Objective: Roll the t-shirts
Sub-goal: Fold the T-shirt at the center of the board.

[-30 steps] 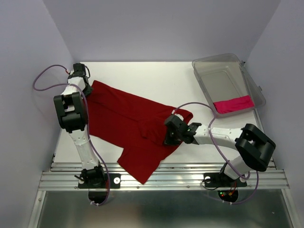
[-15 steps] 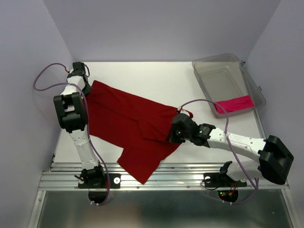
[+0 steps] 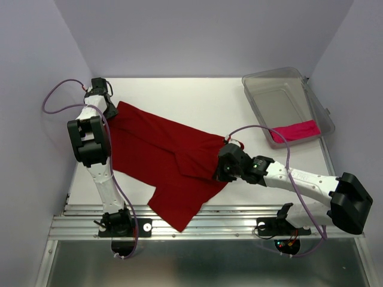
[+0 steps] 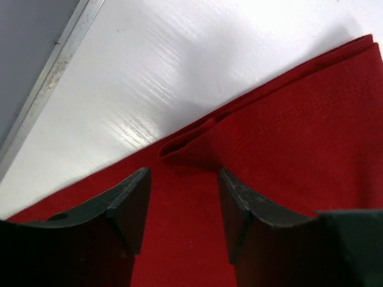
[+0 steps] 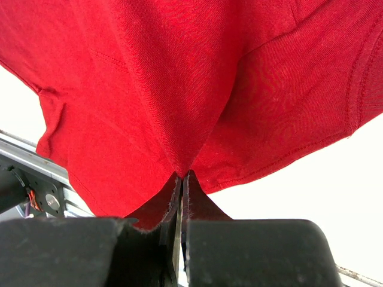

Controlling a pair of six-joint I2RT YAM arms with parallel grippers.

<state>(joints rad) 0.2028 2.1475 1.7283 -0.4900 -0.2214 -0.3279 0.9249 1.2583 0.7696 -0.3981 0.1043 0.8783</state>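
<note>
Crimson t-shirt [image 3: 149,149], spread out, partly folded

Overhead view looks down from behind; both wrist views closely face the red t-shirt [image 3: 155,149].

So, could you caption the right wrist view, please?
Right gripper shut on a pinched fold of the red t-shirt over the white table.

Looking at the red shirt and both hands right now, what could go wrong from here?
The left hand stands open over the far corner of the red t-shirt, so that end is unanchored; a pull by the right hand, shut on a pinch of cloth, could drag the whole shirt.
The shirt's near tip lies over the front rail and might snag or slide off.
</note>
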